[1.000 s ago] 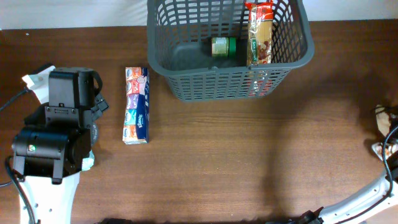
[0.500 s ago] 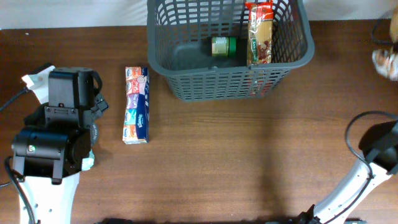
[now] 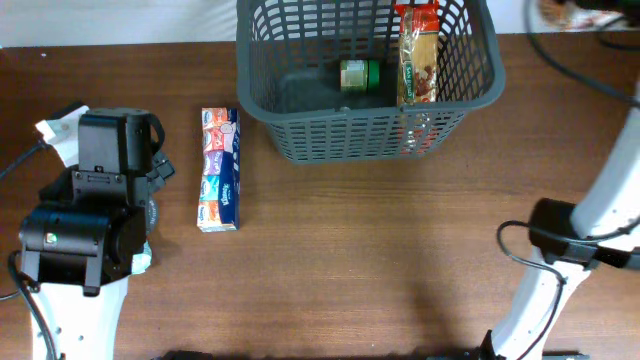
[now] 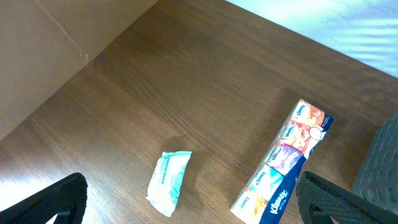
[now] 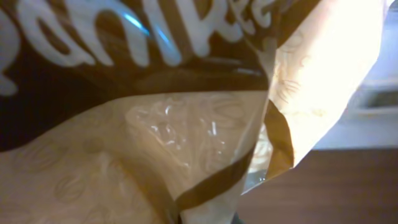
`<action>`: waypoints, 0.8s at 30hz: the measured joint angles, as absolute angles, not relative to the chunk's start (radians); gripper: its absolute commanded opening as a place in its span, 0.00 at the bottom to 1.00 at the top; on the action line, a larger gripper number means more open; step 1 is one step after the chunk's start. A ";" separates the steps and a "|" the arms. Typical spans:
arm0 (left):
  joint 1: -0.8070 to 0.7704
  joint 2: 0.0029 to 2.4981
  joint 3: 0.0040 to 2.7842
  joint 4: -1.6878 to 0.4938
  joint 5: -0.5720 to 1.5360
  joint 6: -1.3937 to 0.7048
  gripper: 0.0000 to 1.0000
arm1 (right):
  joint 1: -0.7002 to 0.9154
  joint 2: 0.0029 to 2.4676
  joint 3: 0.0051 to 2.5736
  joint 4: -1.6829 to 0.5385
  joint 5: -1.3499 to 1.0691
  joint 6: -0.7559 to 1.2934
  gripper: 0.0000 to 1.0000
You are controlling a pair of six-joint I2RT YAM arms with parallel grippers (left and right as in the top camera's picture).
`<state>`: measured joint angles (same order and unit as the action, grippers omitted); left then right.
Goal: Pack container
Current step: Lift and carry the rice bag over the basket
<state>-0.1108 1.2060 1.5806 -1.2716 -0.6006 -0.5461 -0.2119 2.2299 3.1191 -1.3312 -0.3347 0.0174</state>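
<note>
Near the table's [image 3: 400, 250] far right corner, right pincer [image 3: 585, 12] clenches a tan bag [image 5: 155, 143]; left pincer [image 4: 193, 202] gapes empty

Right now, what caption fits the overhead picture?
Basket holds a jar and a packet; tissues lie outside it.

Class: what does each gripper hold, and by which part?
Right gripper grips a brown-and-tan printed bag; where, cannot be told. Left gripper holds nothing.

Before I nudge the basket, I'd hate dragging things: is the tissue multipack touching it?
Apart. Overhead view shows a clear gap between the tissue multipack and the basket.
</note>
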 measured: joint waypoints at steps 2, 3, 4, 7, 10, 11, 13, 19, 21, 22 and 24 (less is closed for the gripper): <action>-0.111 1.206 1.581 -1.272 -0.601 -0.546 1.00 | -0.144 2.230 3.112 -1.325 -0.334 0.014 0.04; -0.111 1.206 1.581 -1.272 -0.601 -0.546 1.00 | -0.121 2.230 3.108 -1.317 -0.334 0.012 0.04; -0.111 1.206 1.581 -1.272 -0.601 -0.546 1.00 | -0.085 2.230 3.103 -1.301 -0.327 0.003 0.04; -0.111 1.206 1.581 -1.272 -0.601 -0.546 1.00 | -0.004 2.230 3.080 -1.255 -0.271 -0.012 0.04; -0.111 1.206 1.581 -1.271 -0.601 -0.546 0.99 | 0.054 2.232 3.024 -1.213 -0.225 -0.027 0.04; -0.111 1.206 1.581 -1.272 -0.601 -0.546 1.00 | 0.060 2.232 2.999 -1.192 -0.217 -0.028 0.04; -0.111 1.206 1.581 -1.272 -0.601 -0.546 0.99 | 0.068 2.232 2.938 -1.157 -0.195 -0.031 0.04; -0.111 1.206 1.581 -1.272 -0.601 -0.546 1.00 | 0.068 2.238 2.725 -1.121 -0.149 -0.032 0.04; -0.111 1.206 1.581 -1.272 -0.601 -0.546 1.00 | 0.069 2.244 2.658 -1.122 -0.141 -0.031 0.04; -0.111 1.206 1.581 -1.272 -0.601 -0.546 1.00 | 0.070 2.247 2.630 -1.120 -0.139 -0.031 0.04; -0.111 1.206 1.581 -1.272 -0.601 -0.546 1.00 | 0.075 2.249 2.582 -1.121 -0.134 -0.035 0.04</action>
